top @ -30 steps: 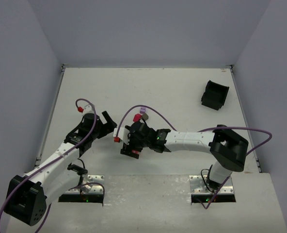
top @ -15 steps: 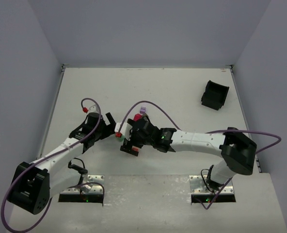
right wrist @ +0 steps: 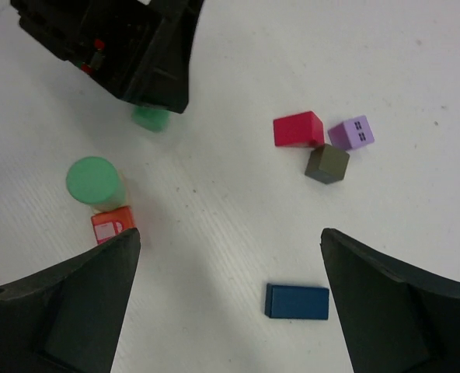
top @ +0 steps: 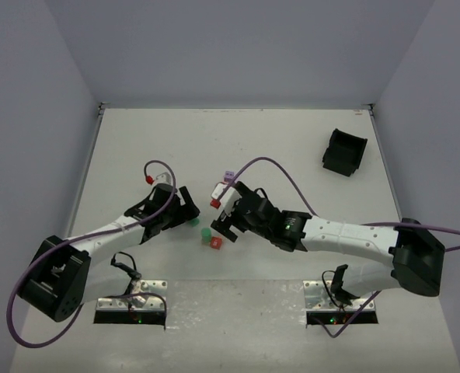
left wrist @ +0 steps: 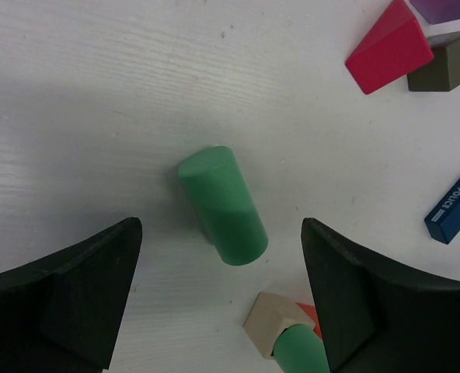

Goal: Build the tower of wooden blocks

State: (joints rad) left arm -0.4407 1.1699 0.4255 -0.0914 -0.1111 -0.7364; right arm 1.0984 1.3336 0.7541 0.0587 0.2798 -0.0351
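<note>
- The left gripper (left wrist: 220, 224) hung low over the white table (top: 292, 148), its two black fingers (left wrist: 82, 287) spread wide.
- A green wooden cylinder (left wrist: 222, 206) lay on its side between those fingers, touching neither.
- The right gripper (right wrist: 230, 233) was also spread wide, with nothing held between its fingers.
- A second green wooden cylinder (right wrist: 94, 180) stood upright against a tan wooden block (left wrist: 267, 320). I could not tell whether it stood on the block or beside it.
- An orange-red wooden block (right wrist: 112, 225) sat just beside that pair.
- A red wooden wedge (right wrist: 297, 128), a purple wooden cube (right wrist: 351, 133) and a dark olive wooden block (right wrist: 327, 164) lay clustered together.
- A blue flat wooden block (right wrist: 297, 301) lay apart from them.
- A black plastic bin (top: 344, 151) sat well apart, at the far right of the table.
</note>
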